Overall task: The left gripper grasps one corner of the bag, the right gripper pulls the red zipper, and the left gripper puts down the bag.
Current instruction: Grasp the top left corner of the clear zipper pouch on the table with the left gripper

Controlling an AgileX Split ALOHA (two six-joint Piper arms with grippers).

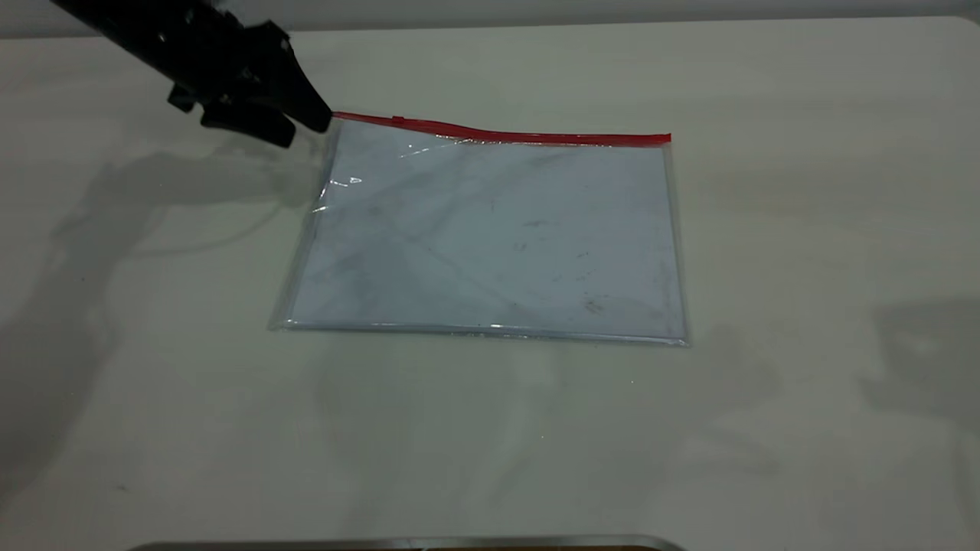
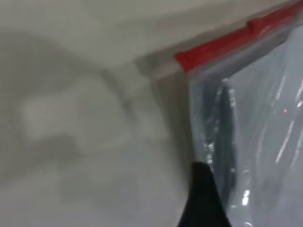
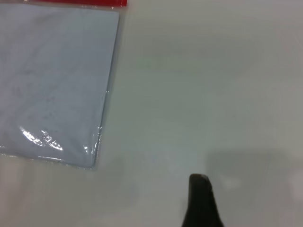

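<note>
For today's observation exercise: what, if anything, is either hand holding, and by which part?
The left hand is at the bag's far-left corner, beside the red zipper's end; it holds nothing. The right hand holds nothing.

One bag (image 1: 490, 237) lies on one table (image 1: 804, 229), with one red zipper (image 1: 505, 135) (carrying one slider tab (image 1: 397, 119)), and two grippers show: the left gripper (image 1: 310, 122) and right gripper (image 3: 201, 201).

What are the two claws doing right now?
Left claw: at the bag corner by the red zipper; open, gripping nothing.
Right claw: over bare table; holding nothing; open or closed cannot be told.
</note>
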